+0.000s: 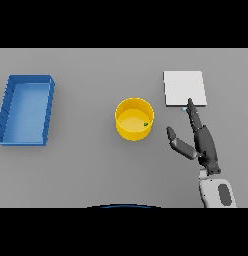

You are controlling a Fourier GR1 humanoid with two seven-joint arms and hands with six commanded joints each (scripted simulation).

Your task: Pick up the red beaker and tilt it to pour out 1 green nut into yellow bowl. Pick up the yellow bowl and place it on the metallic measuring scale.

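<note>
Grey table point(86, 165): yellow bowl point(134, 119) at centre, holding one green nut point(146, 124) by its right inner wall; metallic measuring scale point(184, 88) to its upper right; blue tray point(27, 110) far left. Right robot hand point(202, 142) open, fingers straight, right of the bowl, in front of the scale, fingertips covering the scale's near edge.

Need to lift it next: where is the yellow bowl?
In the head view, the yellow bowl sits mid-table, between the blue tray and the open right hand.

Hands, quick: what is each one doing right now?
Right hand: open, holding nothing, right of the yellow bowl, in front of the scale.
Left hand: not in view.
</note>
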